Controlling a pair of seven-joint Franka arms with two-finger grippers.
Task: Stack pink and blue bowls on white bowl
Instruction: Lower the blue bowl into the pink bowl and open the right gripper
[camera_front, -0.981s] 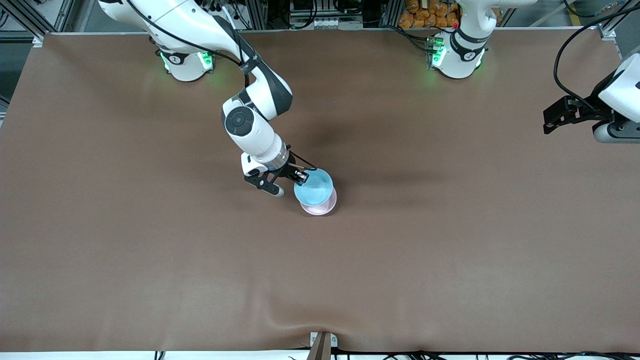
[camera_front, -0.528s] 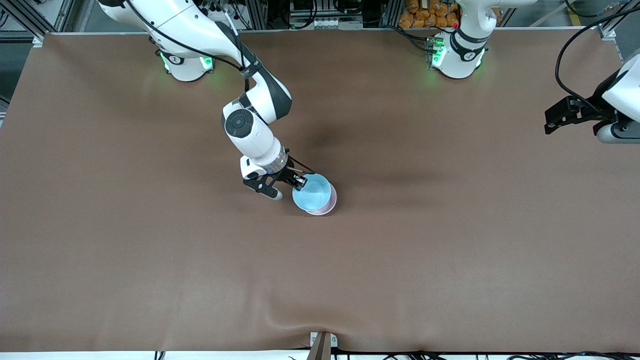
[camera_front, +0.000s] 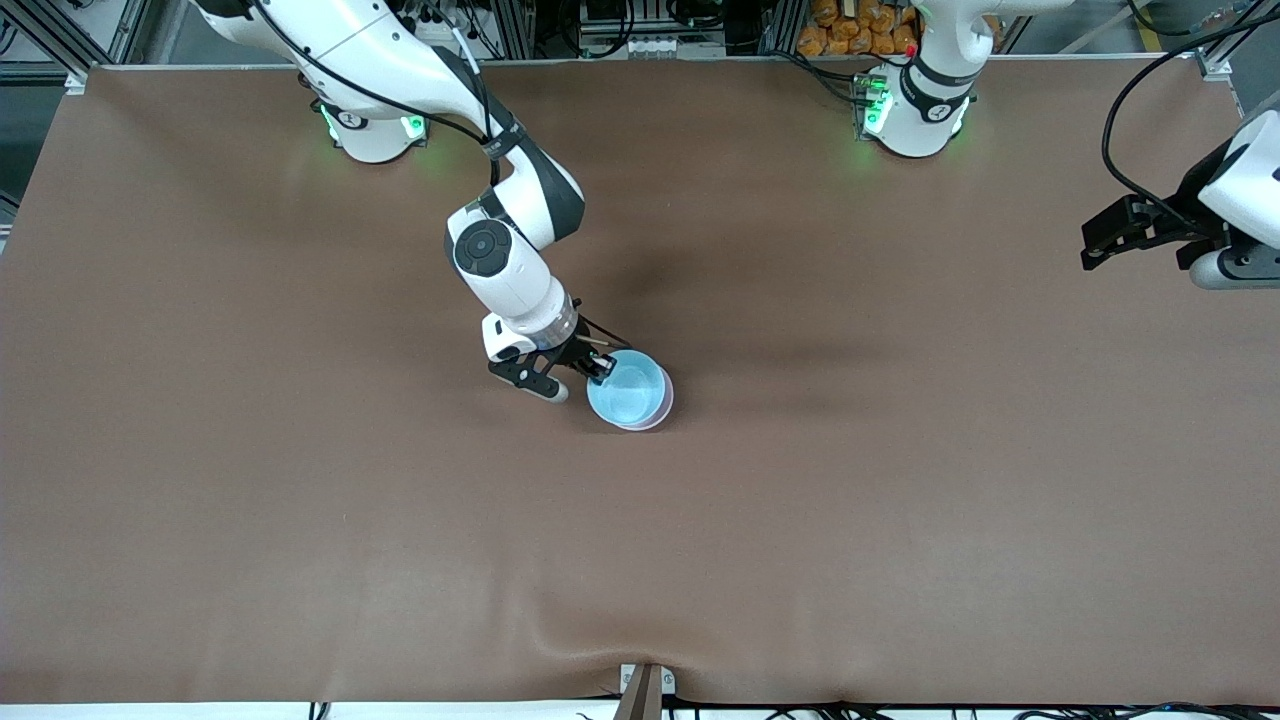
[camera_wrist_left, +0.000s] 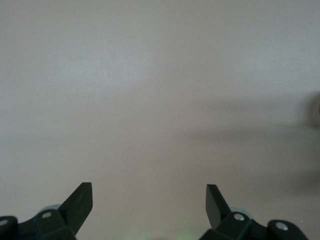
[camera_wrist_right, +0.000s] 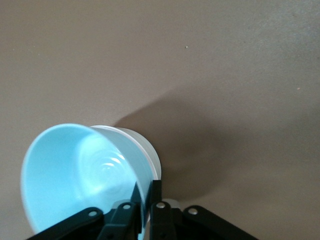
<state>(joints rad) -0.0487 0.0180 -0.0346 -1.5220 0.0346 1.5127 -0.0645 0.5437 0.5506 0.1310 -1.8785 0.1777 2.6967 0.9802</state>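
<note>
Sky-blue plastic fills the top of the stack: the blue bowl (camera_front: 627, 391) sits over the pink bowl (camera_front: 660, 408), of which only a thin pale crescent shows at the rim in the front view. In the right wrist view a pale rim, the white bowl (camera_wrist_right: 146, 150) as best I can judge, peeks out just past the blue one, though which of the 2 lower bowls that rim belongs to cannot be told for sure. The right tool (camera_front: 597, 367) is clenched on the blue bowl's rim, 1 finger inside the wall and 1 outside, with the bowl directly under and just ahead of its fingertips. In the right wrist view the blue bowl looks tilted rather than seated flat, so I judge the nesting nearly done but not settled. What is left, as far as these views show, is to lower the blue bowl level into the one beneath, let go of the rim and lift clear; a release while the bowl is canted could leave it crooked. The left tool (camera_front: 1098, 240) waits over the bare brown counter (camera_front: 900, 520) at the left arm's end, well apart from the stack, its fingers (camera_wrist_left: 80, 202) spread wide and gripping nothing.
</note>
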